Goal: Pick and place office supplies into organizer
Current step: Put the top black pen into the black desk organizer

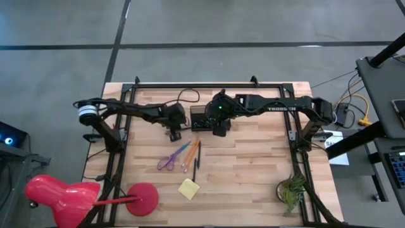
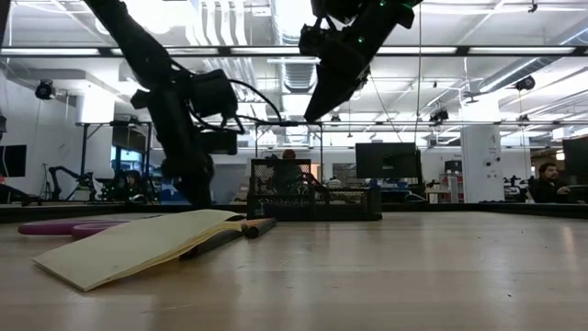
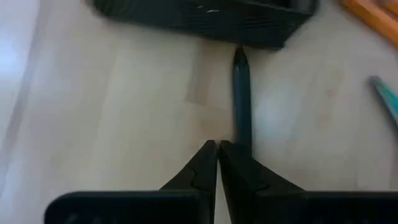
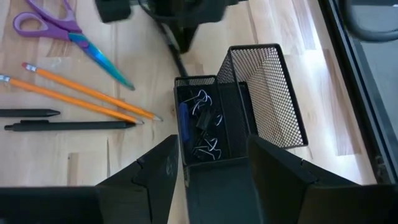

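Note:
The black mesh organizer (image 1: 204, 116) stands at the table's far middle, with binder clips (image 4: 202, 127) in its low compartment. My right gripper (image 4: 211, 155) hangs open above it, holding nothing. Just left of the organizer my left gripper (image 3: 217, 144) is down at the table, shut with nothing between its fingertips. A dark pen (image 3: 241, 93) lies flat on the table beside it, its tip at the organizer's wall (image 3: 205, 18). Nearer the front lie purple-handled scissors (image 1: 168, 161), two orange pencils (image 4: 87, 93), two black pens (image 4: 68, 125) and a yellow sticky-note pad (image 1: 188, 188). My left gripper slants down from the table's left, its shut fingertips at the tabletop. The dark pen's near end (image 3: 244, 140) runs along the outer side of one finger (image 3: 239, 163), not between the two. Whether that finger touches the pen I cannot tell.
A green plant (image 1: 291, 191) stands at the near right corner and a red lamp-like object (image 1: 63, 196) with a round red base (image 1: 143, 197) at the near left. Black frame rails (image 1: 209, 84) run along the table's far and side edges. Bare wood lies right of the pens.

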